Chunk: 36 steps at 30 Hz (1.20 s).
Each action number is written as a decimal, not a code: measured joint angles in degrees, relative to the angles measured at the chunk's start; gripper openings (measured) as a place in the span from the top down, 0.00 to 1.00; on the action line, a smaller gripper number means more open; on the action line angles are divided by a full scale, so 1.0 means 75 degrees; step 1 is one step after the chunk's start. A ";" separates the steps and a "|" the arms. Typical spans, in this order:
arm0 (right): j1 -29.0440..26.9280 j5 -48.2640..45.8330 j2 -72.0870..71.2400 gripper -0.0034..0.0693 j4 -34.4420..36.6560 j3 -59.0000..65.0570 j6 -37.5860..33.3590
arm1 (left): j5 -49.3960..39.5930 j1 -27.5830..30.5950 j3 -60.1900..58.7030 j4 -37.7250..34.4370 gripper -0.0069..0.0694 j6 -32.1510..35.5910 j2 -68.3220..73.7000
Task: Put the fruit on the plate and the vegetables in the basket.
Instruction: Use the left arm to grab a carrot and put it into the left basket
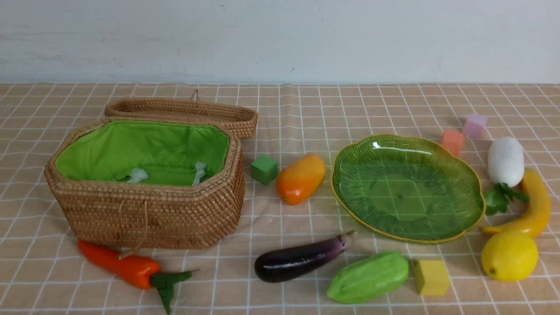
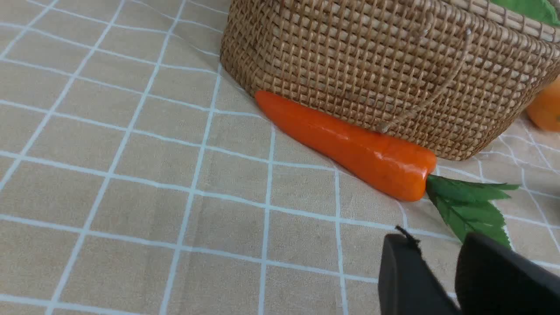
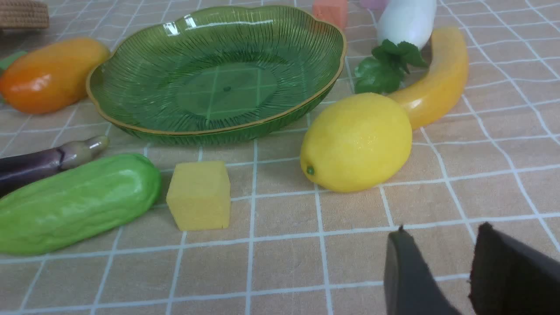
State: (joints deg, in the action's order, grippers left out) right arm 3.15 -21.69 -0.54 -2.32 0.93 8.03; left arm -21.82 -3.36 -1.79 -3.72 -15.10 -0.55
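The open basket [image 1: 148, 214] stands at the left with only its green lining inside, and the red-orange pepper [image 1: 120, 264] lies against its front wall. The green plate [image 1: 407, 188] is bare. Mango [image 1: 301, 178] lies left of it; eggplant [image 1: 297, 259] and gourd [image 1: 367, 276] lie in front. Lemon [image 1: 509, 255], banana [image 1: 536, 203] and radish [image 1: 505, 161] lie to its right. My left gripper [image 2: 435, 238] hangs open near the pepper's [image 2: 350, 146] leaves. My right gripper [image 3: 442, 229] is open just short of the lemon [image 3: 356, 142]. Neither arm shows in the front view.
The basket's lid [image 1: 183, 111] lies behind it. Foam cubes are scattered about: green [image 1: 264, 169] beside the mango, yellow [image 1: 431, 277] between gourd and lemon, orange [image 1: 452, 142] and pink [image 1: 474, 125] behind the plate. A white wall closes the far side.
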 joint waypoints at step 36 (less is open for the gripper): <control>0.0000 0.0000 0.0000 0.62 0.0000 0.0000 0.0000 | 0.2807 0.0000 0.0000 -0.4169 0.65 -0.0757 0.0000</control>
State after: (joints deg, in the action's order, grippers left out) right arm 3.15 -21.69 -0.54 -2.32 0.93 8.03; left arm -0.77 -3.36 -1.79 -34.99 -20.77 -0.55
